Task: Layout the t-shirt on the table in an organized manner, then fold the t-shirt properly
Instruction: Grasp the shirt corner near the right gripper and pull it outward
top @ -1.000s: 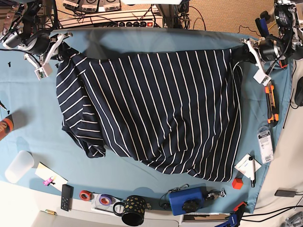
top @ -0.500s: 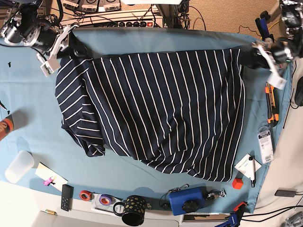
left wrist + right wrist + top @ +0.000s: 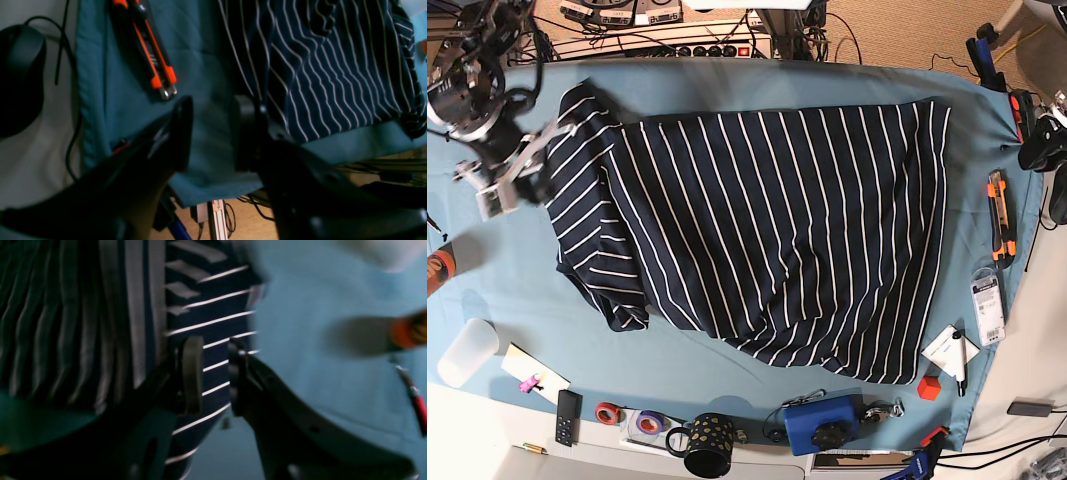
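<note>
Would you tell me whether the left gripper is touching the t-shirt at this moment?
Apart. The left wrist view shows the left gripper open with only bare table cloth between its fingers, the t-shirt lying off to the side.

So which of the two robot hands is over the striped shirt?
The right hand: its wrist view shows the t-shirt between its open fingers. The left hand frames only bare table beside the shirt's edge.

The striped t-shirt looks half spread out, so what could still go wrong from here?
The t-shirt lies bunched and doubled over at one side; folding now would likely trap those wrinkles. The utility knife lies close beside the shirt's edge, so a dragged hem could snag it. The right gripper is open over the fabric and may pinch several layers.
</note>
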### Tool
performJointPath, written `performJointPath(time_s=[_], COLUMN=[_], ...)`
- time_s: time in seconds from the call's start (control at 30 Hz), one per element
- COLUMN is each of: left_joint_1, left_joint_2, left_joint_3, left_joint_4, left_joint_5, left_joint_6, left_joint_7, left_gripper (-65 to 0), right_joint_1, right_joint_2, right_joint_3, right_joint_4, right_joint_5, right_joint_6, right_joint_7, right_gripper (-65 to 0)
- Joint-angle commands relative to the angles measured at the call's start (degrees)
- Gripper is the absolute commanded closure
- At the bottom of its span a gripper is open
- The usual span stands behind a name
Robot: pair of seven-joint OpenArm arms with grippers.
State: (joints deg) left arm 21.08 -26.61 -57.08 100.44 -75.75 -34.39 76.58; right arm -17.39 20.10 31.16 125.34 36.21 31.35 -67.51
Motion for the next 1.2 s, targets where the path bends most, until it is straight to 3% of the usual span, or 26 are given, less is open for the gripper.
performJointPath(time_s=[0.0,0.13,0.23,0.4,0.53,0.7,0.83,1.0,1.17], left_joint_1=[0.02,0.02,0.02,0.02,0.0,0.0,-0.13,-0.13,-0.13], left_joint_2=[-1.18,-1.18,-1.18,-1.18,-1.16,-1.16,-1.16,-1.14,-1.16], left_joint_3=[-0.44,-0.44,-0.44,-0.44,-0.44,-0.44,-0.44,-0.44,-0.44], left_joint_4=[0.79,0.79,0.79,0.79,0.79,0.79,0.79,0.79,0.79], left_joint_5=[-1.46,-1.44,-1.46,-1.44,-1.44,-1.46,-1.46,-1.46,-1.46], left_joint_6=[-0.17,-0.17,-0.17,-0.17,-0.17,-0.17,-0.17,-0.15,0.0], left_joint_7=[-0.7,-0.72,-0.72,-0.72,-0.79,-1.2,-1.2,-1.18,-1.22], left_gripper=[-21.1,-21.1,-21.1,-21.1,-21.1,-21.1,-21.1,-21.1,-21.1], right_joint_1=[1.07,5.31,8.74,11.78,11.1,9.79,9.29,9.31,9.29], right_joint_2=[0.85,0.85,0.87,1.55,2.4,2.62,2.6,2.62,2.62], right_joint_3=[0.46,0.46,0.46,0.39,0.39,-0.46,-5.38,-13.09,-14.6], right_joint_4=[-0.63,-9.73,-18.12,-26.21,-27.54,-27.54,-27.76,-28.28,-28.28], right_joint_5=[-0.48,-1.99,-1.99,-0.61,0.63,1.77,1.42,-4.13,-6.32], right_joint_6=[0.11,0.39,2.51,3.78,3.78,3.72,3.43,1.68,-0.46], right_joint_7=[1.44,1.25,1.01,-5.88,-10.56,-10.43,-10.78,-10.64,-12.49], right_gripper=[-13.9,-13.9,-13.9,-13.9,-13.9,-13.9,-13.9,-13.9,-11.8])
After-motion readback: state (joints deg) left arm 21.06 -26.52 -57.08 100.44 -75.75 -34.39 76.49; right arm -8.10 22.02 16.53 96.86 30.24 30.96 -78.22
